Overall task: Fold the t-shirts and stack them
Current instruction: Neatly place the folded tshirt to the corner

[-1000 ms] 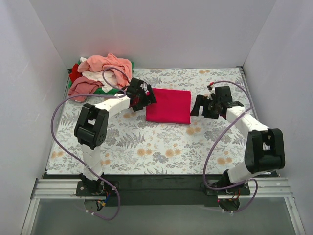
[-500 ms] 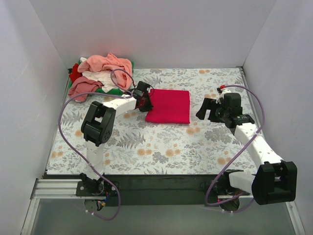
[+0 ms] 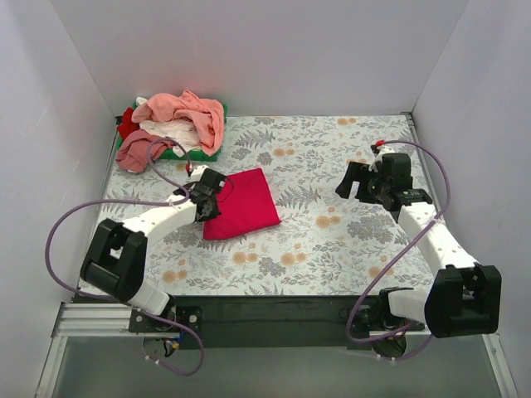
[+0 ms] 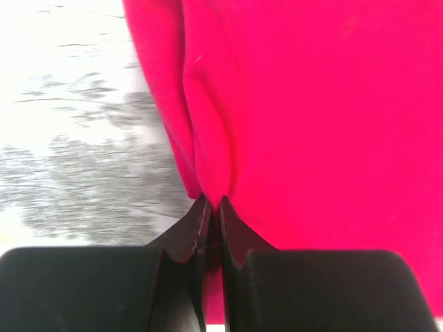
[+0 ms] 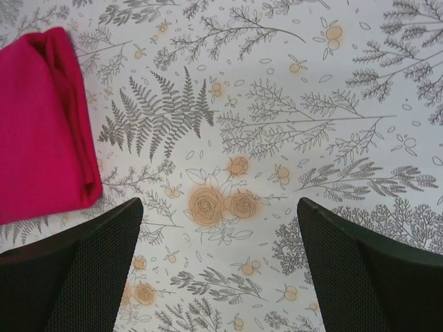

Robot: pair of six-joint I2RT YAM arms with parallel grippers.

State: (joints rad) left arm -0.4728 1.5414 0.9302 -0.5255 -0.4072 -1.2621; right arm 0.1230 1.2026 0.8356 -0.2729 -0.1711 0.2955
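Observation:
A folded crimson-magenta t-shirt [image 3: 245, 203] lies on the floral table left of centre, turned at an angle. My left gripper [image 3: 207, 199] is shut on its left edge; in the left wrist view the cloth [image 4: 311, 111] bunches into a ridge between the closed fingertips [image 4: 204, 221]. The other t-shirts [image 3: 178, 120] lie in a loose heap at the back left: salmon pink on top, with white, dusty pink and red beneath. My right gripper [image 3: 358, 181] hovers open at the right, holding nothing. Its wrist view shows the folded shirt [image 5: 41, 124] at the far left.
A green tray [image 3: 192, 153] peeks out under the heap at the back left. White walls close in the table on three sides. The floral cloth [image 3: 332, 240] covers the table; the arm bases stand on a black rail along the near edge.
My left gripper closed on the crimson shirt's left edge and dragged it toward the near left, turning it. My right arm drew back to the right, still open.

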